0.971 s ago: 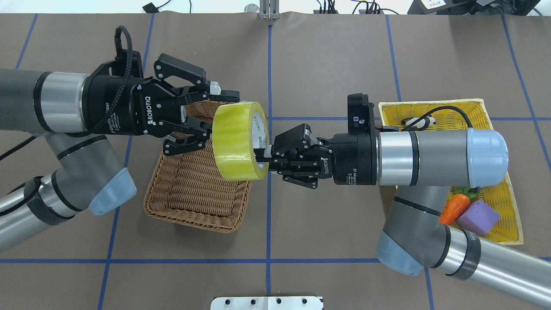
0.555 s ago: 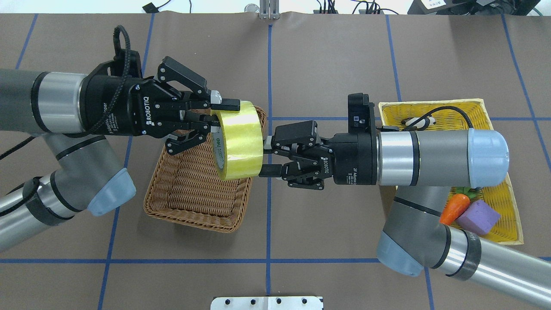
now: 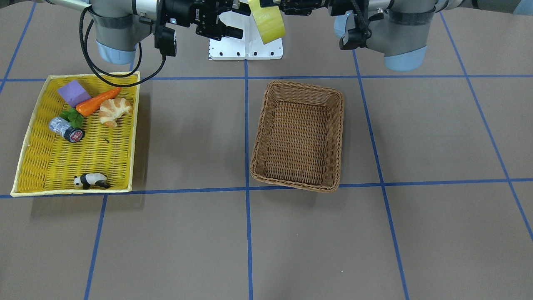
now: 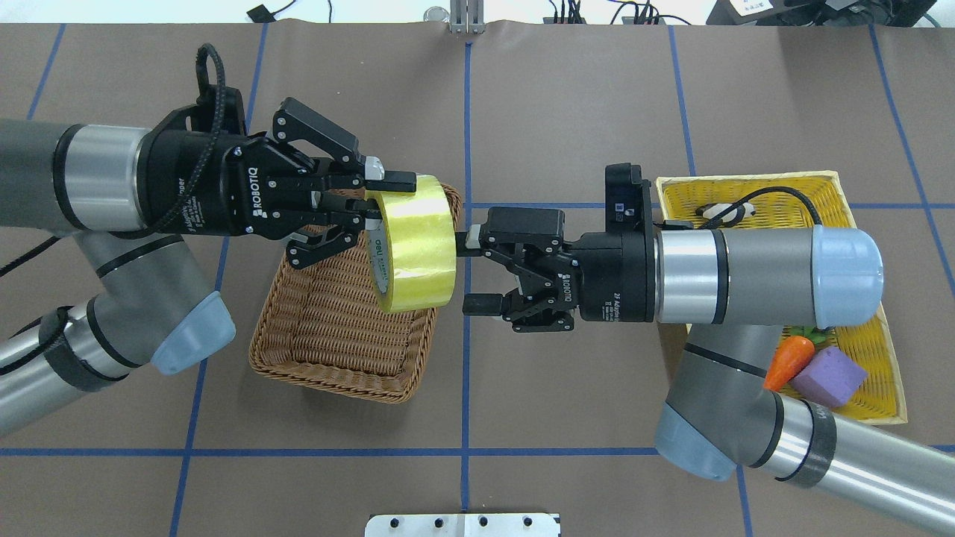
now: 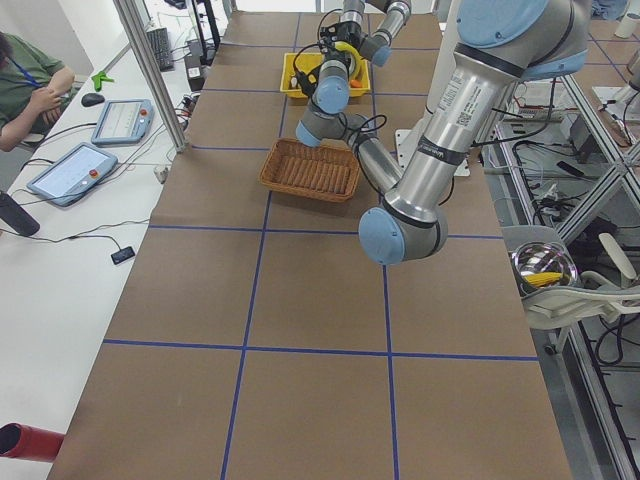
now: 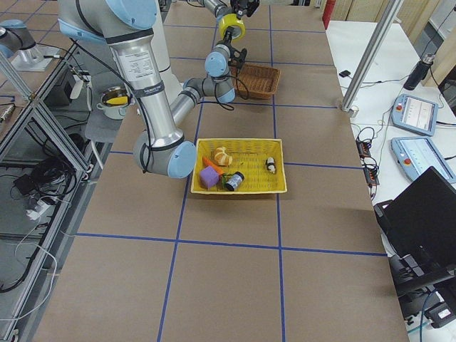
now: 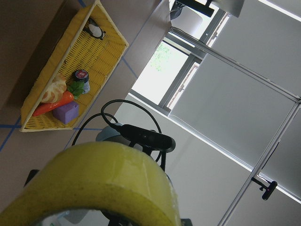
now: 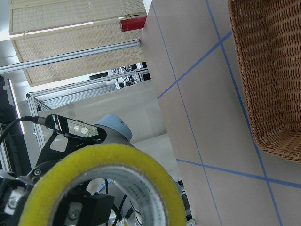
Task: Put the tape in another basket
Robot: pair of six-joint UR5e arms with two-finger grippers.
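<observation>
The yellow-green tape [image 4: 418, 250] hangs in the air, held on edge above the far right corner of the brown wicker basket [image 4: 328, 379]. My left gripper [image 4: 379, 197] is shut on the tape's upper wall, one finger outside the ring and one inside. My right gripper [image 4: 470, 277] is open and empty just to the right of the tape, apart from it. The front view shows the tape [image 3: 270, 20] high over the table and the basket [image 3: 298, 89] empty below. The tape fills the lower part of the left wrist view [image 7: 103, 183] and the right wrist view [image 8: 101, 162].
A shallow yellow tray [image 4: 746, 185] lies under my right arm. It holds a carrot [image 3: 96, 101], a purple block [image 3: 73, 92], a croissant [image 3: 114, 110], a small silver cylinder [image 3: 66, 129] and a panda figure [image 3: 90, 180]. Blue tape lines cross the brown table.
My left gripper has shut on the tape and the tape has tilted toward it. My right gripper has let go, opened wide and drawn back to the right.
</observation>
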